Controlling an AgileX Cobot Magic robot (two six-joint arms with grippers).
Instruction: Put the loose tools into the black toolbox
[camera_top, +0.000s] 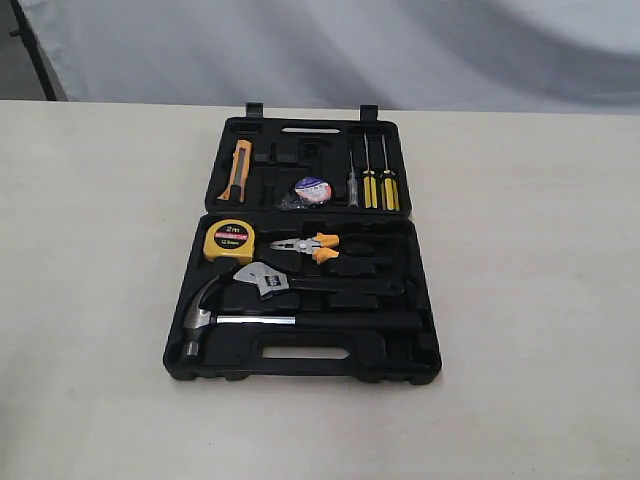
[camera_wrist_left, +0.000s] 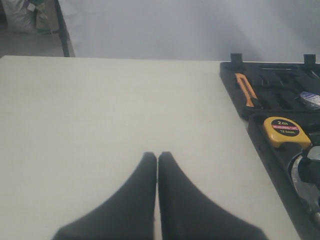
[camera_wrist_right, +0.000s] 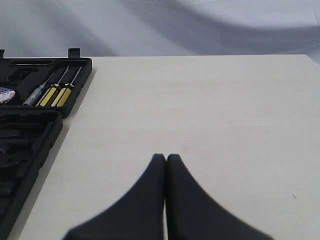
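The black toolbox lies open in the middle of the table. In its near half lie the claw hammer and, above it, the adjustable wrench. The small tape roll rests in the far half. Neither arm shows in the exterior view. My left gripper is shut over bare table left of the toolbox, with nothing in it. My right gripper is shut over bare table right of the toolbox, also holding nothing.
A yellow tape measure and orange-handled pliers sit in the near half. An orange utility knife and three screwdrivers sit in the far half. A grey cloth backdrop hangs behind the table.
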